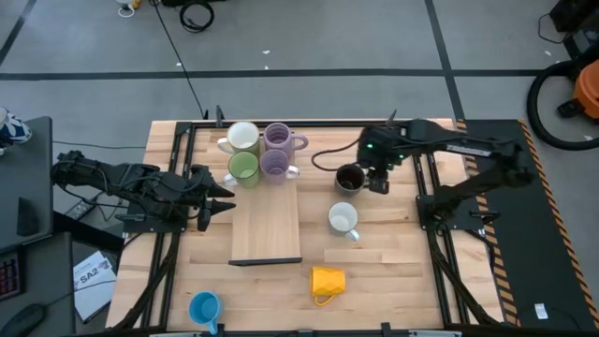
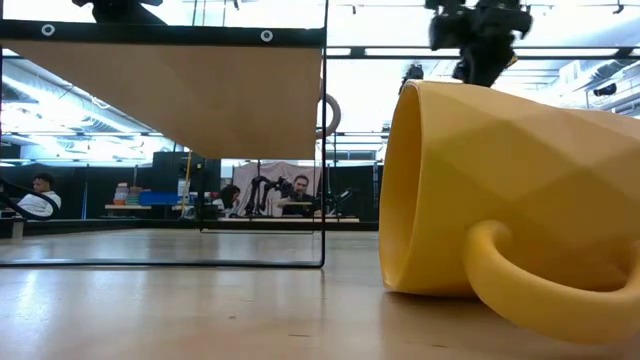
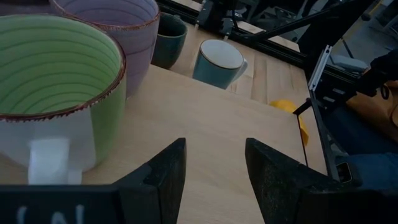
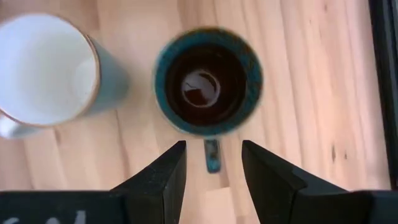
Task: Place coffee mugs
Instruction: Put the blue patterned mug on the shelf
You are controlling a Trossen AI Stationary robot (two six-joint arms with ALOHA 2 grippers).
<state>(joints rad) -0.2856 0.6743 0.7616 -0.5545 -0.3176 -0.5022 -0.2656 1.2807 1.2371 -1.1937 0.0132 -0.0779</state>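
Four mugs stand in a block at the far end of a wooden board (image 1: pixel 265 225): white (image 1: pixel 242 137), lavender (image 1: pixel 278 137), light green (image 1: pixel 243 168) and lavender (image 1: pixel 274 165). A dark mug (image 1: pixel 348 178) and a white mug (image 1: pixel 343 218) stand upright right of the board. A yellow mug (image 1: pixel 328 281) lies on its side near the front, and a blue mug (image 1: pixel 204 307) stands at the front left. My right gripper (image 4: pixel 213 163) is open above the dark mug (image 4: pixel 208 81), its fingers on either side of the handle (image 4: pixel 212 155). My left gripper (image 3: pixel 214 168) is open and empty beside the green mug (image 3: pixel 56 93).
Black frame rails (image 1: pixel 178 234) run along both sides of the table. In the low view the yellow mug (image 2: pixel 500 190) fills the right foreground, and the board with its black frame (image 2: pixel 170 90) shows at the left. People sit in the room far behind.
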